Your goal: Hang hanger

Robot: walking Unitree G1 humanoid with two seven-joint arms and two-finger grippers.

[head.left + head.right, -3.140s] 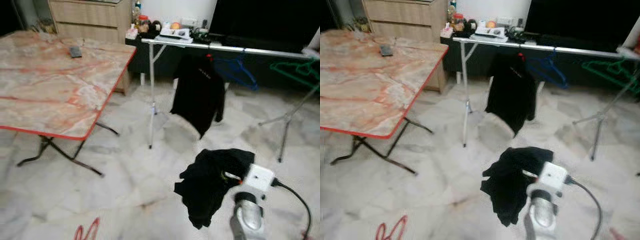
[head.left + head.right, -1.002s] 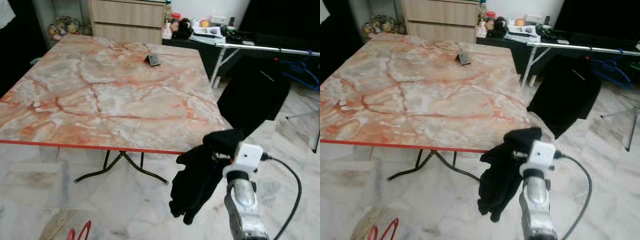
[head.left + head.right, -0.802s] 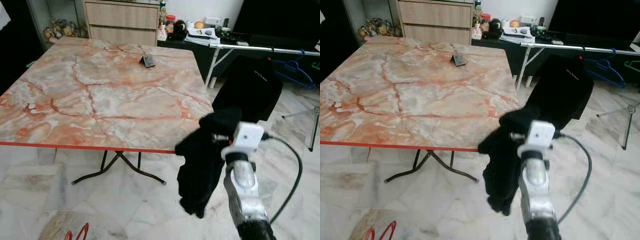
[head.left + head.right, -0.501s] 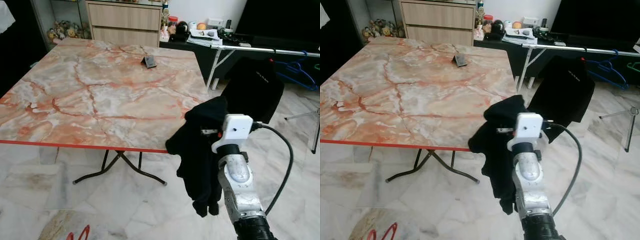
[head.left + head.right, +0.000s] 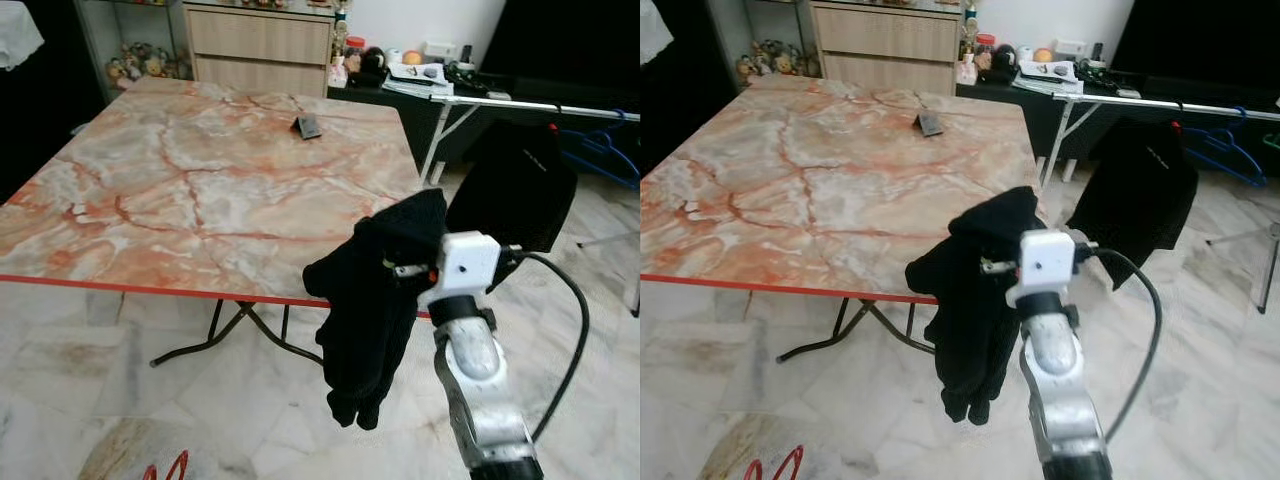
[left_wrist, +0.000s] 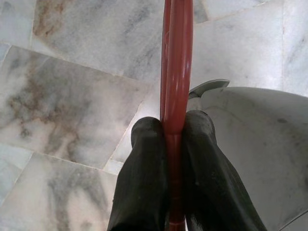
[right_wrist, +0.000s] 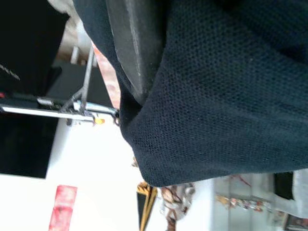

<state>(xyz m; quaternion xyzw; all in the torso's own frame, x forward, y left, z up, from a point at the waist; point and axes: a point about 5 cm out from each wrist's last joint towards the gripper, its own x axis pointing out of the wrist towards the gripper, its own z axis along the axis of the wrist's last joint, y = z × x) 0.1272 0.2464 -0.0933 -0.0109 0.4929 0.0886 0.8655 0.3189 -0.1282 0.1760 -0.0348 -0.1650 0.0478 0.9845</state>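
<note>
My right gripper (image 5: 400, 268) is raised in front of me over the near right corner of the bench (image 5: 200, 190), its jaws buried in a dark garment (image 5: 375, 300) that they clamp; the cloth droops in a bunch past the bench's red front edge toward the floor (image 5: 100, 350). In the right wrist view one finger (image 7: 132, 43) lies against the knit, the rest wrapped in fabric.

My left gripper (image 6: 171, 144) hangs low over the marble floor, jaws pressed narrow on a red hanger (image 6: 177, 62), whose bar runs straight out between the fingers (image 6: 144, 183). The same hanger's red tips peek up at the bottom edge of the head views (image 5: 165, 468).

The bench fills most of the space ahead of me, with a small dark object (image 5: 307, 127) lying near its far side. Behind it stand a wooden drawer unit (image 5: 260, 45) and a dark cabinet cluttered with small items (image 5: 420, 65). To my right, beyond the bench, a metal clothes rail (image 5: 1160, 103) carries a black top (image 5: 1135, 200) and a blue hanger (image 5: 1210, 150). The bench corner and my own raised arm stand between me and that rail.
</note>
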